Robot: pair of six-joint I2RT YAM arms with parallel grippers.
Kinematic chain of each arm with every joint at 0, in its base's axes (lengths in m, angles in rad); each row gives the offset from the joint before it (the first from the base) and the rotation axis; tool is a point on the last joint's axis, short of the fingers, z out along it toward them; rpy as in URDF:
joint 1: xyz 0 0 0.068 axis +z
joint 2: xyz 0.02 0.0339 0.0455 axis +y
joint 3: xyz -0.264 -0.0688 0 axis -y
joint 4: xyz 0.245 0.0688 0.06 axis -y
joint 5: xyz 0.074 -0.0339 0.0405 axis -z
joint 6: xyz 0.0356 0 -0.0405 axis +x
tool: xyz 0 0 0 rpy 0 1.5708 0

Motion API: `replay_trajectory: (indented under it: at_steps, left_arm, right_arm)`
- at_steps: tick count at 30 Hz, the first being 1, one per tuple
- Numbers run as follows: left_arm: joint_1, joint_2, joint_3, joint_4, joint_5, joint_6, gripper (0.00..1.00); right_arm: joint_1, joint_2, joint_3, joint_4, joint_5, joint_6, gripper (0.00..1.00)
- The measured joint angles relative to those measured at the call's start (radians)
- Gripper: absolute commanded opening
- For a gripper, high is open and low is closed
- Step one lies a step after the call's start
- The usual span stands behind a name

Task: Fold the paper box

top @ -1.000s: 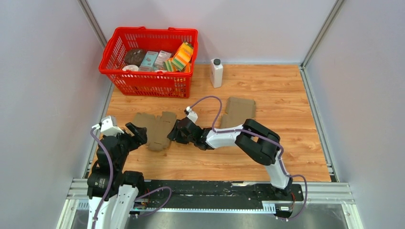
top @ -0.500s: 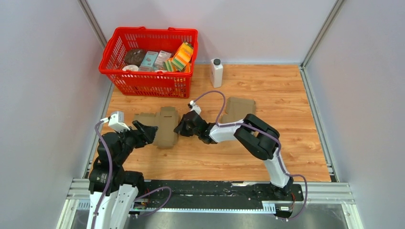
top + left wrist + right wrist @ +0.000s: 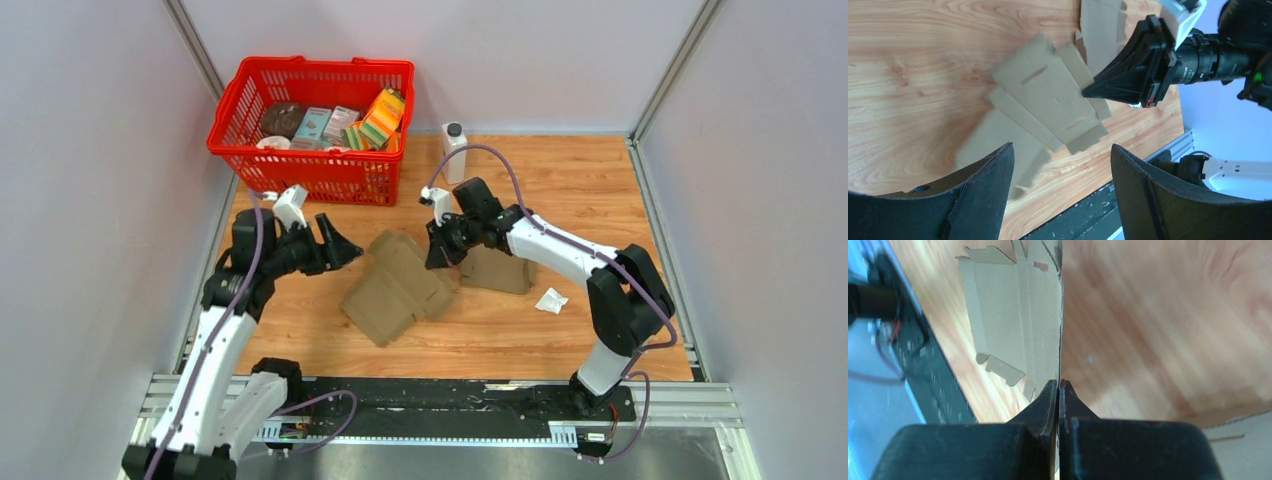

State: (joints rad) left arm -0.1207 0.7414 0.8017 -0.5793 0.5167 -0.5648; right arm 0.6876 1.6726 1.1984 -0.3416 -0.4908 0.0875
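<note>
The paper box is a flat brown cardboard blank (image 3: 398, 287) lying slanted in the middle of the wooden table. My right gripper (image 3: 437, 253) is shut on its far right edge and holds that edge lifted. In the right wrist view the jaws (image 3: 1059, 385) are pinched on the thin edge of the blank (image 3: 1013, 315). My left gripper (image 3: 338, 251) is open and empty, raised to the left of the blank and apart from it. The left wrist view looks down between its open fingers (image 3: 1062, 147) at the blank (image 3: 1048, 100) and the right gripper (image 3: 1088, 92).
A second flat cardboard blank (image 3: 497, 268) lies under the right arm. A small white paper scrap (image 3: 551, 300) lies to its right. A red basket (image 3: 310, 110) with groceries stands at the back left. A white bottle (image 3: 453, 150) stands beside it.
The right gripper has pulled the blank to the right and turned it. The left gripper has moved to the right and toward the back. The right arm now reaches over the second blank.
</note>
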Motion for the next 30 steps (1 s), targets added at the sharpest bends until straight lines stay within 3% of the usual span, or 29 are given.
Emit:
replay_trajectory:
  at_steps: [3, 6, 10, 14, 18, 26, 29, 30]
  left_arm:
    - [-0.065, 0.150, 0.084, -0.014, -0.011, 0.054, 0.78]
    - [-0.167, 0.297, 0.214, -0.063, -0.087, 0.140, 0.65]
    - [-0.272, 0.539, 0.443, -0.156, -0.138, 0.296, 0.66]
    - [-0.283, 0.679, 0.503, -0.197, -0.131, 0.422, 0.71]
    - [-0.280, 0.674, 0.457, -0.199, -0.096, 0.508, 0.75]
    - [-0.280, 0.635, 0.395, -0.167, 0.071, 0.572, 0.72]
    - [-0.280, 0.635, 0.386, -0.155, 0.135, 0.579, 0.61]
    - [-0.280, 0.635, 0.380, -0.151, 0.152, 0.582, 0.49]
  right_arm:
    - [-0.071, 0.064, 0.030, -0.168, -0.154, -0.130, 0.00]
    - [-0.116, 0.132, 0.082, -0.313, -0.251, -0.229, 0.00]
    - [-0.130, 0.187, 0.201, -0.444, -0.326, -0.343, 0.00]
    - [-0.147, 0.155, 0.163, -0.443, -0.422, -0.448, 0.00]
    - [-0.174, 0.141, 0.103, -0.473, -0.497, -0.510, 0.00]
    - [-0.186, 0.035, 0.055, -0.447, -0.581, -0.546, 0.00]
    - [-0.186, -0.011, 0.047, -0.413, -0.608, -0.544, 0.00]
    - [-0.186, -0.024, 0.042, -0.399, -0.616, -0.543, 0.00]
